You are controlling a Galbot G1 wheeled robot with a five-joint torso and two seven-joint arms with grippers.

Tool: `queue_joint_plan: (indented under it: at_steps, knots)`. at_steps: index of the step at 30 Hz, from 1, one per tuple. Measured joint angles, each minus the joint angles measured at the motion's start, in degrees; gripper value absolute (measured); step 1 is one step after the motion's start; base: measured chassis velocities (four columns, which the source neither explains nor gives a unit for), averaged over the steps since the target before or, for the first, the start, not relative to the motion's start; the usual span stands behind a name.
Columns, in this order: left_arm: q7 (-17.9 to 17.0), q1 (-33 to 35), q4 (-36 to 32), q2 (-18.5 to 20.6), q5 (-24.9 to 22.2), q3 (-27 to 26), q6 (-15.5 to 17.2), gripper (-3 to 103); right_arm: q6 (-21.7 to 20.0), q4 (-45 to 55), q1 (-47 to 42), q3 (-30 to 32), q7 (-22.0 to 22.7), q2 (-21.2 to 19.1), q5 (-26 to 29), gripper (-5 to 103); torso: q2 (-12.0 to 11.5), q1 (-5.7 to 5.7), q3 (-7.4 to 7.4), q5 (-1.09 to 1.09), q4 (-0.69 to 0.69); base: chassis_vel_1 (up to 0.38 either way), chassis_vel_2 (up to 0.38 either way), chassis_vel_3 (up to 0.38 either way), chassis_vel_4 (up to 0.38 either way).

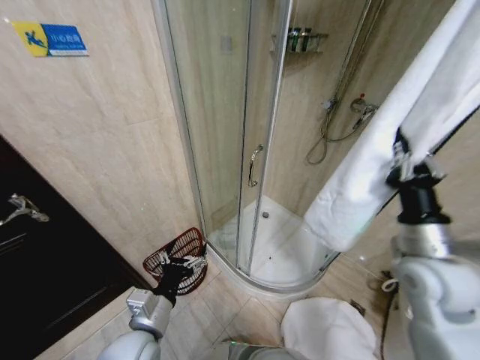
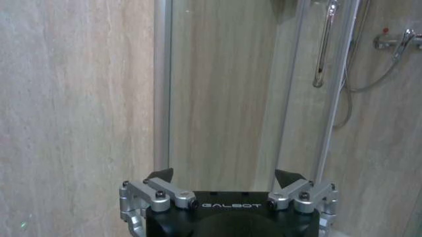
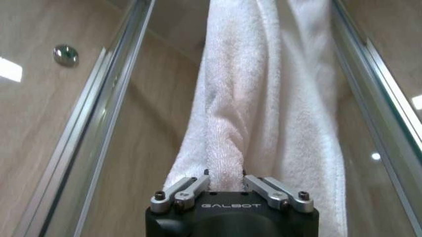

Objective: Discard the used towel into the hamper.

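Note:
The used towel (image 1: 375, 157) is white and hangs in a long fold at the right of the head view. My right gripper (image 1: 407, 166) is raised and shut on its cloth. In the right wrist view the towel (image 3: 254, 98) runs up from the closed right gripper (image 3: 228, 183), bunched between the fingers. The hamper (image 1: 180, 241), a small dark red wire basket, stands on the floor tiles by the shower enclosure's corner. My left gripper (image 1: 189, 264) is held level, well above the hamper. The left wrist view shows the left gripper (image 2: 224, 177) open with nothing in it, facing the wall.
A curved glass shower enclosure with a door handle (image 1: 255, 165) stands in the middle, its white tray (image 1: 277, 240) on the floor. A dark door (image 1: 45, 262) is at the left. The tap and hose (image 1: 358, 111) hang inside the shower. A white rounded object (image 1: 326, 330) lies low right.

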Motion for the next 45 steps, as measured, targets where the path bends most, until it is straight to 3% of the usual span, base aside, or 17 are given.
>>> queue_joint_plan:
  at_steps: [11, 24, 33, 45]
  knots:
    - [0.0, 0.0, 0.0, 0.0, 0.0, 0.0, 0.0, 100, 4.72, -3.86, -7.11, -1.83, -4.2, 8.19, -7.79, 9, 0.0, 0.01, 0.0, -0.01, 0.0, 0.0, 0.0, 0.0, 0.0]
    - [0.0, 0.0, 0.0, 0.0, 0.0, 0.0, 0.0, 100, 10.07, -8.08, -12.82, -3.36, -6.76, 13.73, -12.96, 9, 0.0, 0.01, 0.0, 0.01, 0.0, 0.0, 0.0, 0.0, 0.0]
    - [0.0, 0.0, 0.0, 0.0, 0.0, 0.0, 0.0, 100, 10.44, -1.0, -14.58, -2.31, -7.0, 14.05, -13.32, 9, 0.0, 0.01, 0.0, 0.0, 0.0, 0.0, 0.0, 0.0, 0.0]
    - [0.0, 0.0, 0.0, -0.01, 0.0, 0.0, 0.0, 100, 8.61, 7.18, -11.34, 0.46, -1.9, 11.41, -14.9, 9, 0.0, 0.01, 0.0, 0.0, -0.01, 0.0, 0.0, 0.0, 0.0]
